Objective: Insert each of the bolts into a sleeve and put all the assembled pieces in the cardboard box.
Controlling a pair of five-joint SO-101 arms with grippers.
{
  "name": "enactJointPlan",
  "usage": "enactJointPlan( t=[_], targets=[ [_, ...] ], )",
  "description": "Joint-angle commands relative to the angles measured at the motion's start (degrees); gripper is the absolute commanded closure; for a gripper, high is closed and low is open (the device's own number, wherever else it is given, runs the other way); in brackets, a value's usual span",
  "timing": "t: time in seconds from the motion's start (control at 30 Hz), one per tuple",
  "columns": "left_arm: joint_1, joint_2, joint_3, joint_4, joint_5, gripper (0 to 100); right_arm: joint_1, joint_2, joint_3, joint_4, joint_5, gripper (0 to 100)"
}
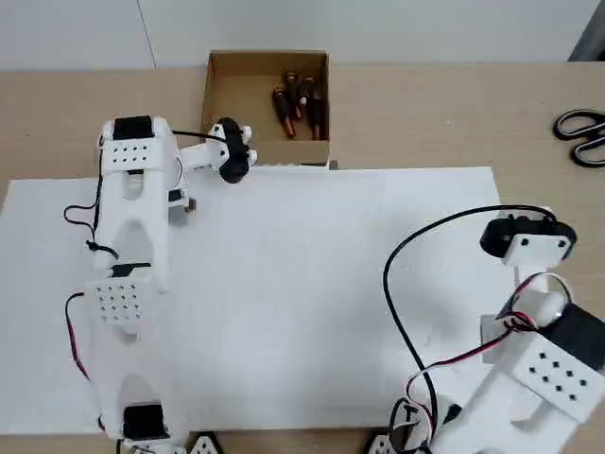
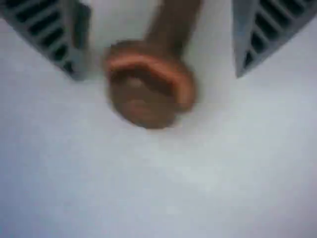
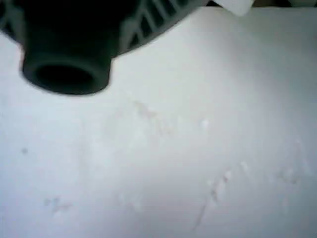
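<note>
Between the fingers of the left gripper (image 2: pixel 159 59) we find a brown bolt (image 2: pixel 148 89), its head toward the wrist camera and its shank running back between the fingers. We record the fingers as apart: bare white sheet (image 1: pixel 302 312) shows on either side of the shank, and neither finger touches the bolt in what is visible. Whether the bolt rests on the sheet or hangs above it we cannot tell. In the high view this gripper sits over the far left part of the sheet, near the cardboard box (image 1: pixel 219 104) at its nearer left corner.

The right gripper (image 3: pixel 74 29) is clamped on a dark sleeve (image 3: pixel 64 74), whose open end faces the wrist camera over the sheet. Ribbed finger faces show on both sides of it. That arm stands at the sheet's right side, well apart from the bolt, and a black cable (image 1: pixel 395 284) loops across the sheet beside it.

The box stands on the table (image 1: pixel 425 104), touching the sheet's far edge. Inside, against its right wall, lie several assembled pieces (image 1: pixel 301 102), brown bolts in dark sleeves, packed close together; we cannot count them. A pair of scissors (image 1: pixel 581 132) lies at the table's right edge, well apart from box and arms.
</note>
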Motion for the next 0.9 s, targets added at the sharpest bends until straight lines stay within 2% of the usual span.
enactJointPlan(
  t=[0.0,0.17,0.3,0.43,0.6,0.67,0.8,0.87],
  targets=[
    [-0.26,0.35,-5.05,2.37,-4.57,97,-0.48,-1.45,-0.35,0.04,-0.62,99.5],
    [-0.26,0.18,-9.27,8.53,-4.57,99,-0.48,-1.45,-0.35,0.04,-0.62,99.5],
    [-0.18,0.00,-10.59,8.62,-2.73,100,-0.48,-1.54,-0.35,0.04,-0.62,99.5],
    [0.09,-2.20,-14.37,8.79,5.54,100,-0.57,-1.63,-0.79,0.04,-0.62,99.5],
    [1.76,-14.42,-11.56,8.79,13.45,99,-0.84,-1.63,-3.78,0.04,-0.44,99.5],
    [3.34,-20.75,-7.52,8.79,17.32,99,-2.95,-1.63,-4.57,0.04,-0.53,99.5],
    [5.89,-33.32,2.24,8.70,31.47,99,-9.89,-1.63,-4.57,0.04,-1.32,99.5],
    [7.21,-38.42,6.73,8.62,36.57,99,-13.32,-1.45,-4.48,-0.57,-5.54,99.1]
  ],
)
